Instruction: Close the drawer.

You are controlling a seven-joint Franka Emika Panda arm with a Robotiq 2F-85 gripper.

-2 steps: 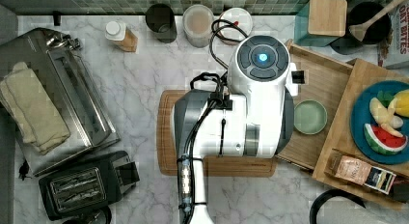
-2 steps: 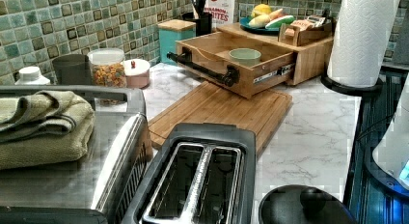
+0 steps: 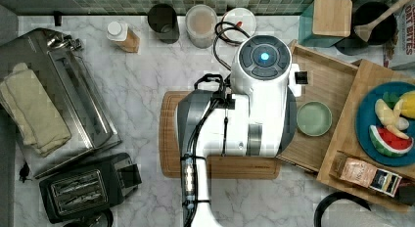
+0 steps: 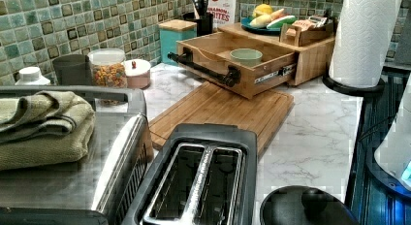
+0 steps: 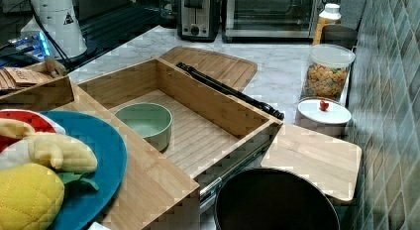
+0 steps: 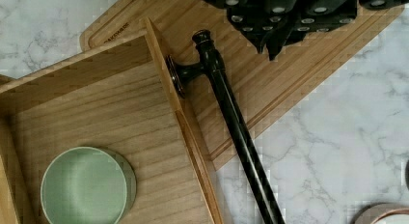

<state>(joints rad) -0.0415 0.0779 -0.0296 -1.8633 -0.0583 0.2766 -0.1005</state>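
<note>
Drawer [image 5: 208,126] pulled well out of the bamboo unit [image 3: 364,75] at the marble counter's back corner. Front wall hanging over the cutting board [image 4: 228,111]. Slatted floor bare but for a green bowl [image 3: 313,118].

Black bar handle [image 6: 231,118] fixed across the front wall on short posts. Long axis parallel to that wall, and so square to the way the drawer must slide.

Gripper [image 6: 271,45] poised over the cutting board on the outer side of the handle, near the post at one end, apart from the bar and touching nothing. Tips drawn together, nothing between them. Handle first, then front wall, then bowl, going from the fingertips towards the unit.

In the top view, white arm [image 3: 244,124] stretched across the board and covering the drawer's front edge, with the open box showing at the top view's right.

Likely step: closing in on the front for a push. Probably a straight shove towards the top view's right, square to the bar. Contact near one end could skew the box on its slides, so a point nearer mid-bar looks safer.
</note>
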